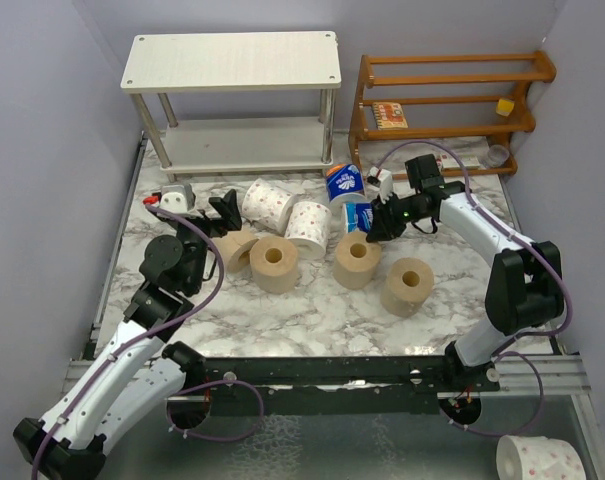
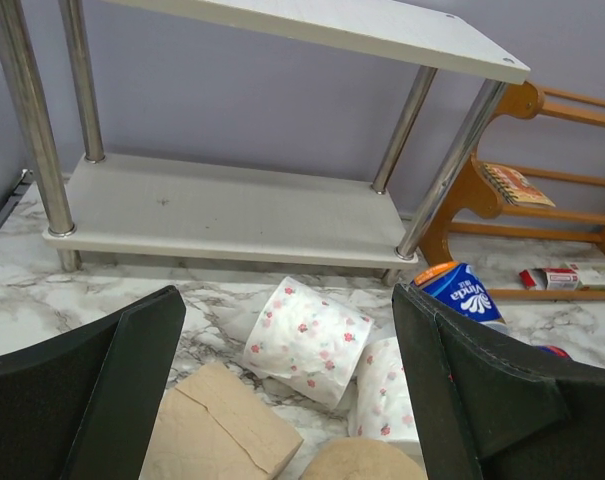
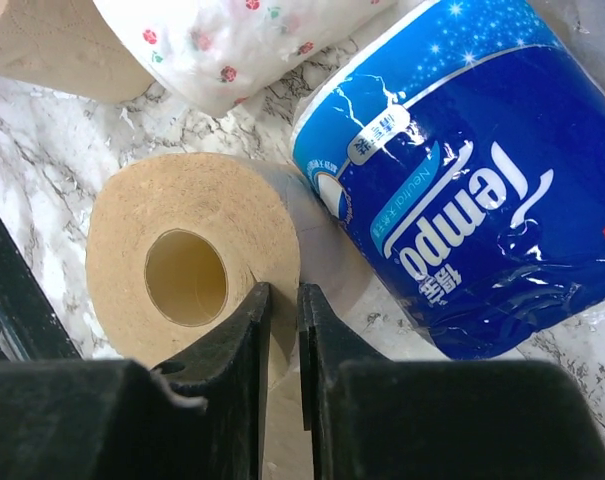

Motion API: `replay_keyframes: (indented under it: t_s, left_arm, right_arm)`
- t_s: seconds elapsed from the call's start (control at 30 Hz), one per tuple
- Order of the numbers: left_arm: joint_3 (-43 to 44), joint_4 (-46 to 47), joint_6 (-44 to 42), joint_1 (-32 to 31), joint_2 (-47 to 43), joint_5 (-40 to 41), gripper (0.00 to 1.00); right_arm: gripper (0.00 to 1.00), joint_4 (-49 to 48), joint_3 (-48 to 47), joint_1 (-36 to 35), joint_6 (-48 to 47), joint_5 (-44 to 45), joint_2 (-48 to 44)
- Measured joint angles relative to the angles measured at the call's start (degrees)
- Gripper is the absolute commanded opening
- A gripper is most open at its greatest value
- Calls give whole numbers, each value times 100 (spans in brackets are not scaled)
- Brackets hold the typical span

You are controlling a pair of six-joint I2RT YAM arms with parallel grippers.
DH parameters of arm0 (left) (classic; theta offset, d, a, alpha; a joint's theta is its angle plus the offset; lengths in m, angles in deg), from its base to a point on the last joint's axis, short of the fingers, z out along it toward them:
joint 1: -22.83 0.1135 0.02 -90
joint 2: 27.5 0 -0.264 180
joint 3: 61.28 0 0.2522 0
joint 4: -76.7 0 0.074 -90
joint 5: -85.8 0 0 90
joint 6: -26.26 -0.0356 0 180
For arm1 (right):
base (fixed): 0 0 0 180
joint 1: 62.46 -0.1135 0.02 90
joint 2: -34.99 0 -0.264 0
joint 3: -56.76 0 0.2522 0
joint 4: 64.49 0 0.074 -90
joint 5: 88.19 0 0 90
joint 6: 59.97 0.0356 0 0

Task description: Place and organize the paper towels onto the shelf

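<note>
"Anything on the shelf (image 1: 232,60) yet?"

"No. It stands at the upper left of the overhead view, both boards bare. The paper towels (image 1: 274,262) all but one sit on the marble table (image 1: 312,315) mid-frame, just in front of it. A stray dotted roll (image 1: 542,458) lies down in the lower right corner. I'd say the whole job is left."

"How do they lie?"

"Three tan rolls (image 1: 357,258) stand on end, cores up. The dotted pair (image 1: 267,200) lies sideways, long axes flat to the table. One blue roll (image 1: 345,183) lies on its side. The other blue roll (image 3: 462,170) lies flat, its end facing left in the right wrist view."

"The grippers?"

"The left gripper (image 1: 222,210) gapes wide, holding nothing. The right gripper (image 3: 284,300) has its jaws nearly together, and I can't tell whether they pinch anything."
</note>
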Motion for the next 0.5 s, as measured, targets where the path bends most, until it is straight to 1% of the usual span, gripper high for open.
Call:
replay_keyframes:
  t_s: [0.03, 0.07, 0.37, 0.5]
  left_arm:
    - [0, -4, 0, 0, 15, -9, 90]
    - [0, -4, -2, 0, 20, -11, 90]
    - [0, -2, -17, 2, 17, -4, 91]
    - [0, -4, -17, 4, 37, -4, 91]
  right_arm:
    - [3, 2, 0, -9, -2, -2, 0]
    - [1, 2, 0, -17, -4, -4, 2]
    - [1, 214, -87, -116, 109, -197, 46]
    - [1, 483, -306, -122, 481, -216, 39]
